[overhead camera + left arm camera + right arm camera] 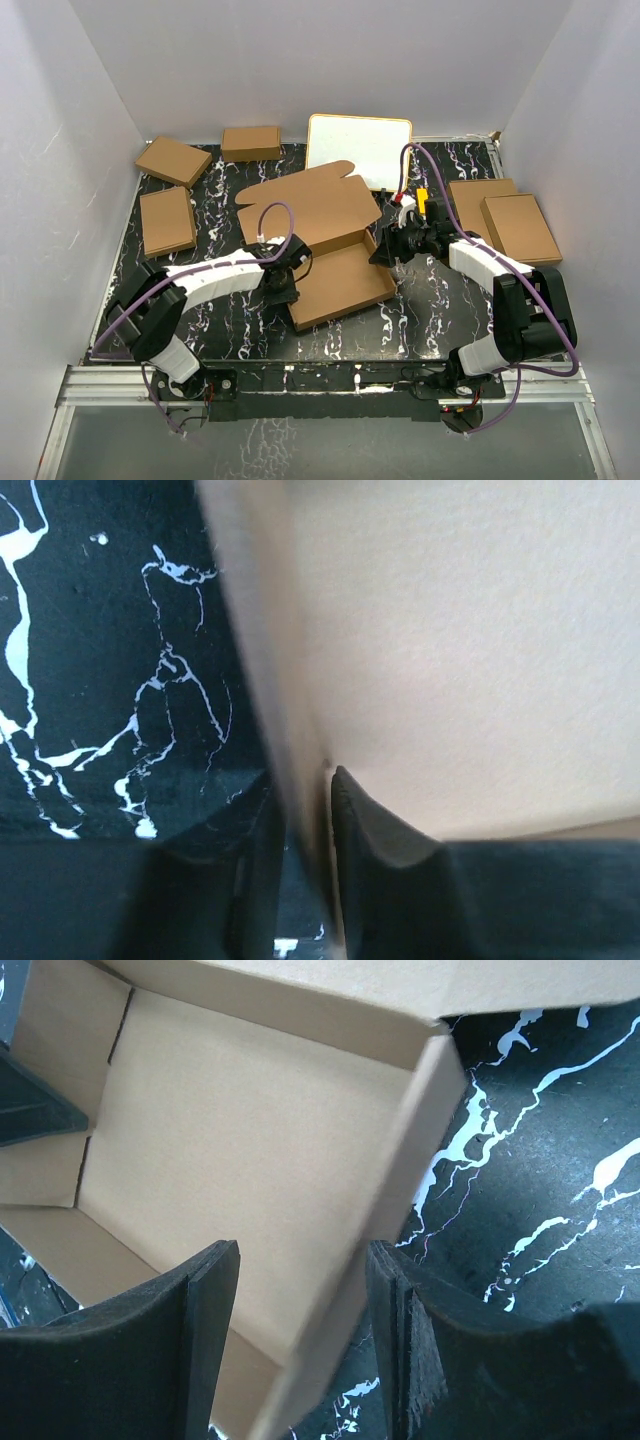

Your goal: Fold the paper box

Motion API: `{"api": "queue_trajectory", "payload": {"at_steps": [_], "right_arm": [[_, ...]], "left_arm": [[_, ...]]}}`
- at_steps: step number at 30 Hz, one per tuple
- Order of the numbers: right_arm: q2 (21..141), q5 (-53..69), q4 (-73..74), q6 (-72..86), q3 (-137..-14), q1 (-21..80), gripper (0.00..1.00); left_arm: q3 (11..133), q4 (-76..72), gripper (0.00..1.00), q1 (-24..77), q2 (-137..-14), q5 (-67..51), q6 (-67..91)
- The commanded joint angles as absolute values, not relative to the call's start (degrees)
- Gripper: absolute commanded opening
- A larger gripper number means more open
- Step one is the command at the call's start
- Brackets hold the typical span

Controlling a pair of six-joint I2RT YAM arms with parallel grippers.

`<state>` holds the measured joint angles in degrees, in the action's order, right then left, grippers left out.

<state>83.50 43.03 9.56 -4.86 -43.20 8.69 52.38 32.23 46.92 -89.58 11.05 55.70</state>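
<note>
I count one paper box (335, 262) between my two grippers (284, 284) (385, 249), five small folded boxes (173, 160) (251, 143) (167, 220) (480, 195) (520, 228) out past them, and one white board (358, 148) beyond.

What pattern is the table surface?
The table is black with white marble-like veining, clearest in the left wrist view.

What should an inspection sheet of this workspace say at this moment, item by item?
surface: black table with white veins.
job's things: paper box, tray walls raised, lid flap open behind.
clutter: five folded brown boxes at the sides; white board at the back.
grippers: left gripper shut on the box's left wall; right gripper open, astride the right wall.
cables: purple cables loop along both arms.
surroundings: white walls on three sides; metal rail at the near edge.
</note>
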Motion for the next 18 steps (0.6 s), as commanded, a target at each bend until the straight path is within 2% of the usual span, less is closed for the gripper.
{"api": "queue_trajectory", "payload": {"at_steps": [1, 2, 3, 12, 14, 15, 18], "right_arm": [[82.0, 43.5, 6.8, -6.0, -42.9, 9.0, 0.58], [81.9, 43.4, 6.8, -6.1, -42.8, 9.0, 0.58], [81.8, 43.3, 6.8, -6.1, -42.8, 8.9, 0.58], [81.7, 43.8, 7.1, -6.6, -42.9, 8.8, 0.59], [81.4, 44.9, 7.6, -7.7, -43.2, 8.6, 0.59], [81.2, 45.7, 7.9, -8.2, -43.4, 8.3, 0.60], [80.5, 48.6, 8.8, -9.7, -43.7, 7.3, 0.61]], "left_arm": [[53.7, 33.1, 0.12, 47.2, -92.3, 12.0, 55.0], [54.2, 33.6, 0.03, 47.2, -93.2, 12.4, 54.3], [54.7, 34.3, 0.00, 47.2, -94.2, 12.7, 53.9], [57.0, 37.3, 0.01, 47.2, -94.5, 16.2, 50.6], [57.6, 37.7, 0.27, 47.2, -93.6, 17.1, 50.0], [57.8, 38.2, 0.35, 47.2, -93.0, 17.8, 49.9], [58.0, 38.9, 0.44, 47.2, -90.9, 19.7, 50.0]]}}
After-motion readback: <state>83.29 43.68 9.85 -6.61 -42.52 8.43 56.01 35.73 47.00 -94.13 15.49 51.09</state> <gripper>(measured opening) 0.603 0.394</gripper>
